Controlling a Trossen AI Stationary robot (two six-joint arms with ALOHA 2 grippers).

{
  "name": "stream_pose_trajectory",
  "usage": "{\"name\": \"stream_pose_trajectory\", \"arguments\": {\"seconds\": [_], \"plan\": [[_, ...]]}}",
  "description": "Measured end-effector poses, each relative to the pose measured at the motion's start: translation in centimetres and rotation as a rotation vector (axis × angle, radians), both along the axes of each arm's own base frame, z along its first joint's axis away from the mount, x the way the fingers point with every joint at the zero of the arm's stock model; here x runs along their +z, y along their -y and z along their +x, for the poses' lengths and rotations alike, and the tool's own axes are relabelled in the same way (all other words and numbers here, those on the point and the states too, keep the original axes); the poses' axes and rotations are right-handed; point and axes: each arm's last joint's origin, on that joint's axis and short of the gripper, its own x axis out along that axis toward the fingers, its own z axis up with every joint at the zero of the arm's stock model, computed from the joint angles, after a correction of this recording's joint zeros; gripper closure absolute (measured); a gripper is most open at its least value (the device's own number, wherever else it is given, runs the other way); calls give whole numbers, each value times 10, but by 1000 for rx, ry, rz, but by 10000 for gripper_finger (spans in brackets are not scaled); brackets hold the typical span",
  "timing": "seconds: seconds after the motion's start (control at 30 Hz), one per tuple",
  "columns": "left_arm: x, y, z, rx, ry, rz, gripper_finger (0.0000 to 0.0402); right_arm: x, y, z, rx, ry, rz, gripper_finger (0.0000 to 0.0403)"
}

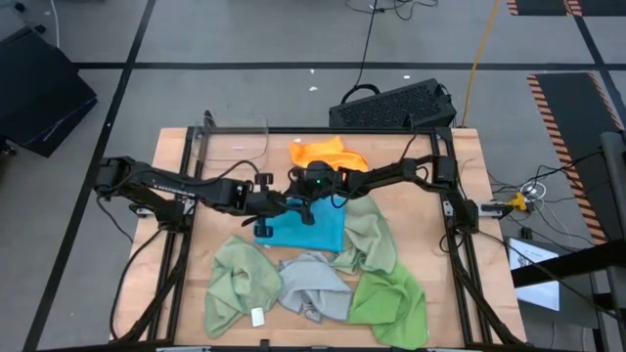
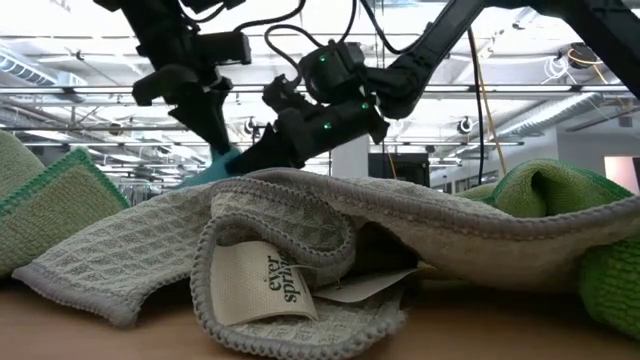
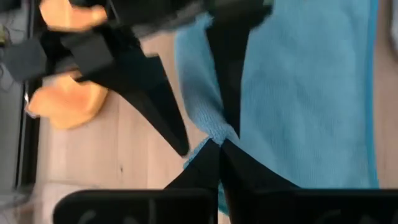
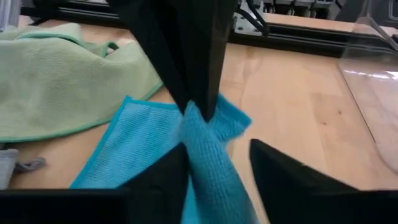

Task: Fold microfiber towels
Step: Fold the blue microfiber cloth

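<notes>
- The bright blue square microfiber towel (image 1: 311, 231) lies at the centre of the high view on the pale wooden worktop (image 1: 465, 166), its upper left corner lifted off the surface.
- Left tool (image 1: 277, 203): fingers fully closed, pinching that raised corner of the bright blue towel; the left wrist view shows the two dark fingertips (image 3: 219, 163) meeting on the cloth edge.
- Right tool (image 1: 311, 209): fingers partly apart, straddling the drawn-up ridge of blue cloth just beside the left tool; in the right wrist view the ridge passes between its fingers (image 4: 163, 171), but firm contact cannot be confirmed.
- The crumpled orange microfiber towel (image 1: 328, 154) sits at upper centre of the high view, close behind both tools and apart from the blue cloth.
- One pale sage green towel (image 1: 370, 240) overlaps the blue towel's right edge; a second pale sage green towel (image 1: 238, 284) lies at lower left.
- The light grey waffle-weave towel (image 1: 315, 286) sits at lower centre, touching both neighbours; its white label (image 2: 262, 284) faces the low view.
- The bright green towel (image 1: 393, 301) occupies the lower right, reaching the worktop's front edge.
- Open room: bare wood shows along the upper left and the upper right of the high view; a clear plastic sheet (image 1: 238, 147) stands at upper left.
</notes>
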Motion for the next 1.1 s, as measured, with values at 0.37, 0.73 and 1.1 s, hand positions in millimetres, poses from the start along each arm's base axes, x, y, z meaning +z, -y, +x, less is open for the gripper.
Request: {"name": "stream_pose_trajectory", "arguments": {"seconds": [0.37, 0.73, 1.1], "plan": [[-4, 2, -10, 304, 10, -51, 240, 8, -1, -4, 14, -21, -32, 394], [-44, 30, -42, 490, -42, -80, 89, 21, 2, -11, 3, -62, -134, 400], [-83, 22, -56, 506, 4, -143, 127, 23, 2, -12, 12, -52, -157, 402]]}}
